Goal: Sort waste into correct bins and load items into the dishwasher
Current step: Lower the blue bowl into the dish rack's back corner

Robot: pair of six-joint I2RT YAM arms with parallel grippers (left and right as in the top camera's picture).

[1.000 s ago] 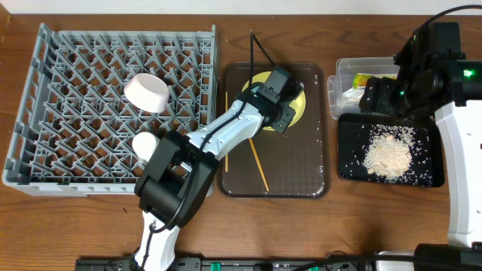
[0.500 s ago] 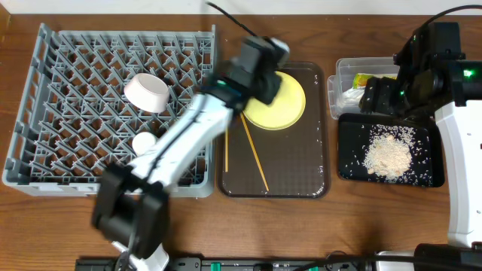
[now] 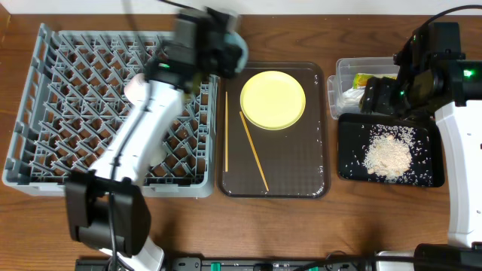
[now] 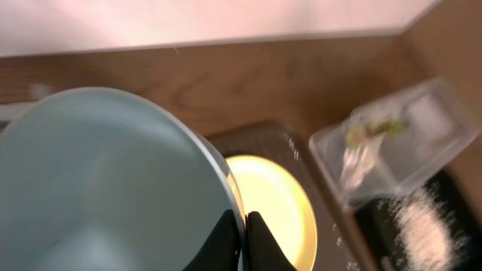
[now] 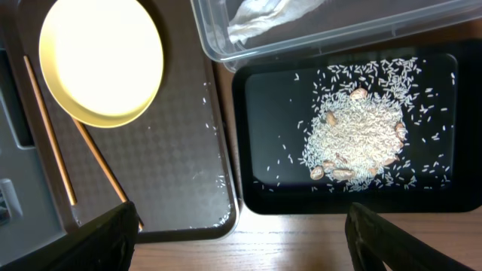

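From overhead, your left arm has the light blue bowl at the grey rack's corner nearest the yellow plate — all blurred. At the left wrist, the left jaws pinch the bowl's rim. At the right wrist, the right jaws stand wide apart — below them is the black tray with rice.

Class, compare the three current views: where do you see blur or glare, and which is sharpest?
Overhead: only the left forearm, its gripper and the round light blue bowl it carries are motion-smeared; the rest is crisp. Left wrist: soft throughout, the clear rectangular plastic tub streaked. Right wrist: sharpest, though the round yellow plate glares almost white at its centre.
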